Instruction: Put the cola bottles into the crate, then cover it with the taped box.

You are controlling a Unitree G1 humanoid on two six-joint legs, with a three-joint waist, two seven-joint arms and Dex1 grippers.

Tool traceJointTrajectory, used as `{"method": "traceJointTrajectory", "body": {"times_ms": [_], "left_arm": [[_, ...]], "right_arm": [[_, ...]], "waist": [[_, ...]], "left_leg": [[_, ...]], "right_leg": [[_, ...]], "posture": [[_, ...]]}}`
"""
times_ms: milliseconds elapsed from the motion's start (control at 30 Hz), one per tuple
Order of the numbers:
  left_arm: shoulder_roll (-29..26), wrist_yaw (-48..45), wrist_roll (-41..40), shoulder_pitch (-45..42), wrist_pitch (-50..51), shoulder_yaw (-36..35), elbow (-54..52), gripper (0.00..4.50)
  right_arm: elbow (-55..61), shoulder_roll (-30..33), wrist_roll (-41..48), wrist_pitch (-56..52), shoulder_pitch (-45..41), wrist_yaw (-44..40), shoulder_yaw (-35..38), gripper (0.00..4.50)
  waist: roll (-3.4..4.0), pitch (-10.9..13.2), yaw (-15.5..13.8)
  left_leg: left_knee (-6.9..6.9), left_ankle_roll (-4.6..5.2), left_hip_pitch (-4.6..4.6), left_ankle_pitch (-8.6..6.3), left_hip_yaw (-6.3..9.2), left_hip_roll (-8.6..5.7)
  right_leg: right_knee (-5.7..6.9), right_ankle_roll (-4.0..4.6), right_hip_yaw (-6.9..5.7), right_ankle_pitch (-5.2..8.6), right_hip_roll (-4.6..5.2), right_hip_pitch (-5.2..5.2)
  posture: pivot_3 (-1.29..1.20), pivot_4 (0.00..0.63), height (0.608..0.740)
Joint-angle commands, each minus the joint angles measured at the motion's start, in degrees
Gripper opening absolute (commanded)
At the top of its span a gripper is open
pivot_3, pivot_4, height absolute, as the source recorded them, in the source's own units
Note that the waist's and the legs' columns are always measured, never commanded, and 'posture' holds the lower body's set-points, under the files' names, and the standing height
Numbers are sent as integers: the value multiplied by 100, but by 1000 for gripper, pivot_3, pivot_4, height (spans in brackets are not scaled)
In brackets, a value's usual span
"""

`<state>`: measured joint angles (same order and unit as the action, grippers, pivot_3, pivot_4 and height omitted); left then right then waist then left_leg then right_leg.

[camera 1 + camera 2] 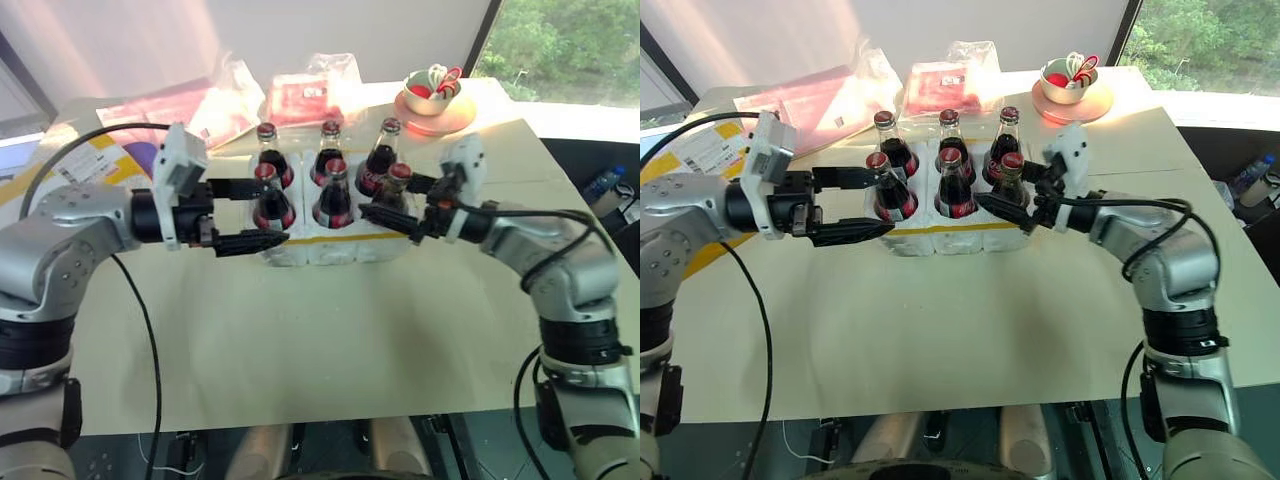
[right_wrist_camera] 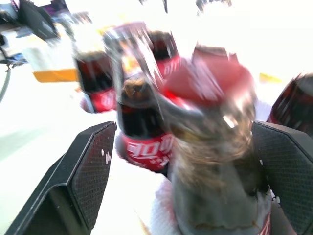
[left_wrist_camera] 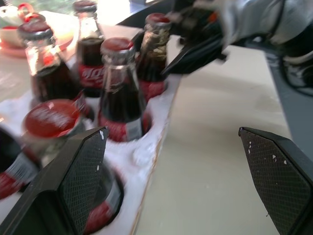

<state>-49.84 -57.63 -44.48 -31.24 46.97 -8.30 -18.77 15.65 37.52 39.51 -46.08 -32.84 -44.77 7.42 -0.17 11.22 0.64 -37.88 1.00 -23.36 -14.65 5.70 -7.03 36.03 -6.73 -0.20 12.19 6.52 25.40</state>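
Table [image 1: 940,340] carries crate [image 1: 950,238] near its far edge, six cola bottles [image 1: 952,185] seated; both grippers, left [image 1: 845,205] and right [image 1: 1015,195], gape empty; next: fetch taped box [image 1: 700,160] from left edge.

Head cams are looking down from above; both wrist cams are sitting close, all sharing the six red-capped dark glass cola bottles [image 1: 333,190].

left pincer [image 1: 247,213] agape, right pincer [image 1: 400,203] agape
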Motion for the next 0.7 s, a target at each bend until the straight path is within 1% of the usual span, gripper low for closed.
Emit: {"method": "traceJointTrajectory", "body": {"times_ms": [33, 133, 167, 233, 333, 400, 500, 567, 633, 700], "left_arm": [[-368, 325, -53, 489, 127, -912, -303, 4500], [-580, 727, 209, 1283, 168, -1663, -570, 4500], [-639, 850, 314, 1546, 179, -1917, -645, 4500], [-692, 990, 412, 2024, 216, -2473, -692, 4500], [-491, 1358, 113, 2393, 660, -3548, -369, 4500], [-351, 1531, 2, 2580, 842, -4085, -154, 4500], [3, 1893, 335, 3057, 624, -4871, 480, 4500], [115, 2021, 557, 3340, 382, -5123, 822, 4500], [27, 1927, 1229, 3878, -390, -4970, 1008, 4500], [-158, 1800, 1930, 4400, -1229, -4784, 1409, 4500]], "right_arm": [[484, 771, 993, -423, 37, -463, 1204, 4441], [208, 1492, 1431, -743, 147, -869, 1831, 4441], [131, 1685, 1461, -761, 199, -1005, 1954, 4441], [91, 1874, 1420, -640, 289, -1098, 2031, 4441], [-62, 1858, 1373, -515, 260, -1038, 1994, 4441], [-101, 1818, 1416, -488, 259, -1049, 1966, 4441], [-97, 1739, 1392, -340, 218, -1166, 1780, 4441], [-172, 1722, 1420, -344, 140, -1186, 1704, 4441], [-223, 1787, 1280, -218, 153, -1291, 1597, 4441], [-335, 1823, 1258, -193, 93, -1334, 1553, 4441]], "waist": [[0, 3, -8], [-3, 1, -11], [-2, 1, 1], [-4, 0, 2], [-4, 0, 0], [-3, 0, -9], [-1, -1, -2], [-2, -1, 10], [-13, 0, -7], [-21, -4, -32]], "left_leg": [[0, 1, -2, -1, 0, 0], [0, 3, 1, -2, 1, 2], [0, 3, 3, -3, 1, 2], [1, 5, 4, -4, -2, 4], [0, 4, 4, -4, -4, 9], [-2, 4, 4, -4, -5, 9], [-1, 4, 4, -5, -6, 8], [1, 6, 5, -7, -11, 9], [3, 6, 3, -7, -11, 11], [2, 6, 2, -8, -15, 10]], "right_leg": [[-2, 0, 0, 0, 1, 1], [-4, 0, 0, 0, 7, -5], [-6, 0, 0, 1, 13, -8], [-7, 1, 0, 1, 18, -8], [-9, 1, -1, 2, 17, -8], [-8, 1, -2, 2, 17, -8], [-12, -1, -2, 2, 18, -8], [-10, -1, -2, 2, 19, -5], [-10, -1, -1, 2, 19, -4], [-15, 0, 0, 2, 24, -5]], "posture": [[0, 150, 739], [0, 150, 739], [0, 150, 739], [0, 150, 739], [0, 150, 739], [0, 150, 739], [0, 150, 739], [0, 150, 739], [0, 150, 739], [0, 150, 739]]}}
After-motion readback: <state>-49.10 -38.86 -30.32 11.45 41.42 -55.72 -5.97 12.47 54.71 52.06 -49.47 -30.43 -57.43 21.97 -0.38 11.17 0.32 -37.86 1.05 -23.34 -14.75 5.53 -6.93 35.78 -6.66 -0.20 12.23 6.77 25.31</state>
